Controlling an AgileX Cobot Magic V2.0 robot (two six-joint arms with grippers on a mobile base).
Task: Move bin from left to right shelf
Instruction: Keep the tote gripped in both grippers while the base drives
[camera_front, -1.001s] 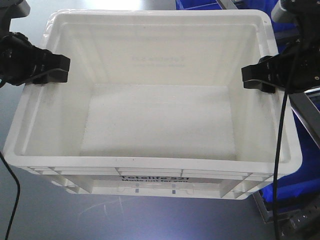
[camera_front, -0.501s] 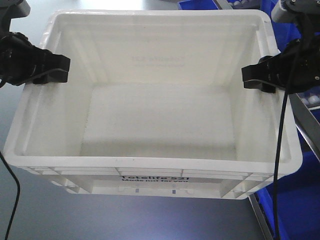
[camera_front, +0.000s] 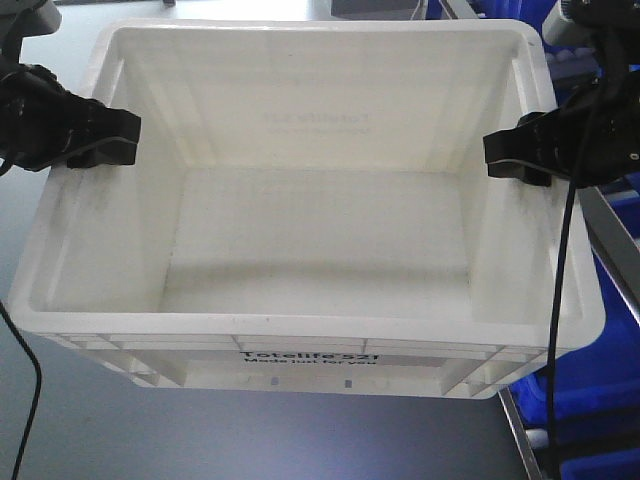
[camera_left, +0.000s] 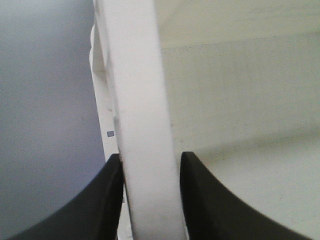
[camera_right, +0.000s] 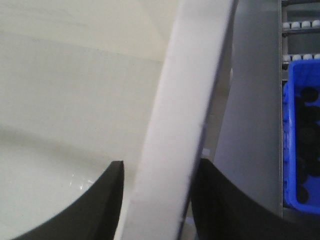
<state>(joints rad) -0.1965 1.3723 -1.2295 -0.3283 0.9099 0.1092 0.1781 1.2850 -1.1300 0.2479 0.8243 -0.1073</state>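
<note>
The front view looks steeply down into the bin (camera_front: 320, 90) from close above. Both wrist views hug its side rims, which the front view also shows.

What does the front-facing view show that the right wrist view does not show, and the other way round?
Only the front view: the whole bin, its black print, and the left gripper on the opposite rim. Only the right wrist view: dark items inside a blue bin. Both: the right gripper shut on the bin's side rim.
</note>
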